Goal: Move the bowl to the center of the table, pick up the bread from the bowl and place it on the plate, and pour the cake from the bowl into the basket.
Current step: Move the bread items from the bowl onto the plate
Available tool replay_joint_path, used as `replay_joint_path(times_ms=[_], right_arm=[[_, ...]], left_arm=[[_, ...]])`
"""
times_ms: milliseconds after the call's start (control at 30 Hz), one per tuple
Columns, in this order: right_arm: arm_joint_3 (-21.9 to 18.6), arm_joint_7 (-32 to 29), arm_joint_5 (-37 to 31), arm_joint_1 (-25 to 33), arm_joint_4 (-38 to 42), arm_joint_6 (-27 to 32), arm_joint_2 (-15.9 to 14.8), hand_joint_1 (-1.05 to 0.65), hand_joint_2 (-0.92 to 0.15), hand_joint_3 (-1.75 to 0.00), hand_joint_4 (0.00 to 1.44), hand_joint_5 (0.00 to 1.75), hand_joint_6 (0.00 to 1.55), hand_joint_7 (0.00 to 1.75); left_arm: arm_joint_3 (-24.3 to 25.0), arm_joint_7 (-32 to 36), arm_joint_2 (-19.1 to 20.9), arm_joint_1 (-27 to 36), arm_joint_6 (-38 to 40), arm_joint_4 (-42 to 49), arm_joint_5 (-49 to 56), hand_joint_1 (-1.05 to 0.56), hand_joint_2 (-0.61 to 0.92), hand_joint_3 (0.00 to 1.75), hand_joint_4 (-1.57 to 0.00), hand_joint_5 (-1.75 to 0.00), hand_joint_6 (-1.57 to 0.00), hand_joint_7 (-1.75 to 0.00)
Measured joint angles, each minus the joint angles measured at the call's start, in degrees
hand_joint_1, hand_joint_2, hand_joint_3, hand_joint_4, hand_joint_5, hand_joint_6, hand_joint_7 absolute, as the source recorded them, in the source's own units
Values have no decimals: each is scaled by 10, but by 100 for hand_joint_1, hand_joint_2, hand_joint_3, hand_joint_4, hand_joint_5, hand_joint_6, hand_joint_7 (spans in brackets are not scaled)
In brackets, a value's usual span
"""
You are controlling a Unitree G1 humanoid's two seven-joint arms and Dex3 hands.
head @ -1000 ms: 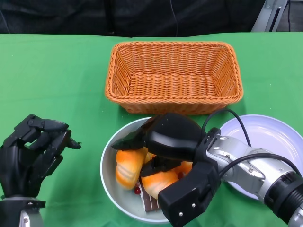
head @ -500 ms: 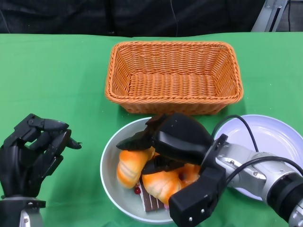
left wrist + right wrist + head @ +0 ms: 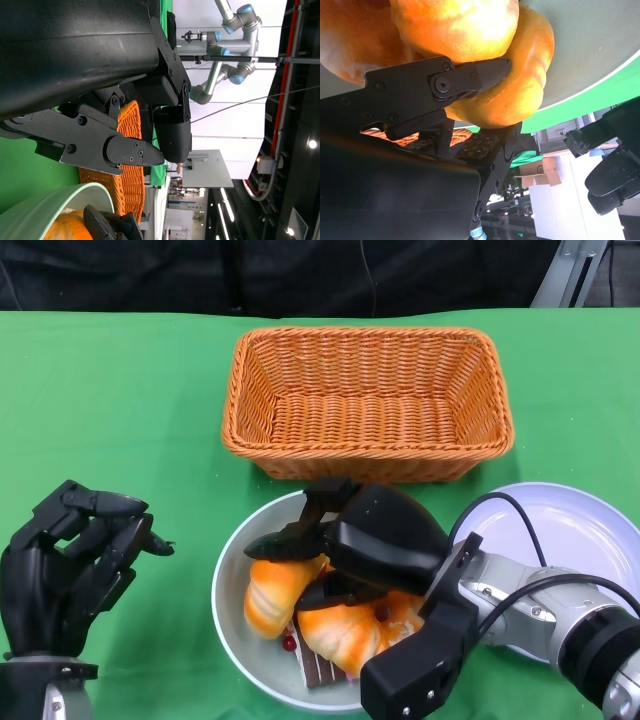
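Currently two orange bread rolls (image 3: 285, 592) lie in the pale bowl (image 3: 226, 590), at six o'clock on the green tabletop (image 3: 120, 410). The right hand (image 3: 350, 540) is closing on one roll, fingers (image 3: 475, 75) still open around it. Its long axis seems to run roughly one to seven o'clock. A shallow pinch could let it slip back, or drag the chocolate cake (image 3: 320, 668) beneath. The plate (image 3: 580, 530) sits at three o'clock, the basket (image 3: 368, 400) at twelve. The left hand (image 3: 70, 570) hovers at nine o'clock, fingers curled, holding nothing.
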Motion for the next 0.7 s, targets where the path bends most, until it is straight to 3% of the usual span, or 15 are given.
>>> replay_joint_path(times_ms=[100, 233, 367, 700], right_arm=[[-6, -2, 12, 0, 5, -4, 2, -22, -92, -14, 59, 116, 83, 1], [-30, 33, 53, 6, 6, -21, 3, -21, -92, -13, 58, 124, 106, 12], [-53, 63, 83, 19, -5, -29, 3, -20, -92, -11, 62, 119, 113, 15], [-115, 98, 124, 49, -43, -46, -3, -21, -92, -9, 70, 107, 114, 14]], left_arm=[[1, 0, 0, 0, 0, 0, 0, -18, 92, 29, -86, -131, -87, -107], [1, 1, 0, 0, 0, 0, 3, -17, 92, 30, -86, -129, -88, -106], [2, 0, 0, 0, 0, 1, 2, -17, 92, 31, -86, -127, -88, -103], [4, 2, 1, 0, 0, 5, 3, -17, 91, 32, -86, -127, -89, -104]])
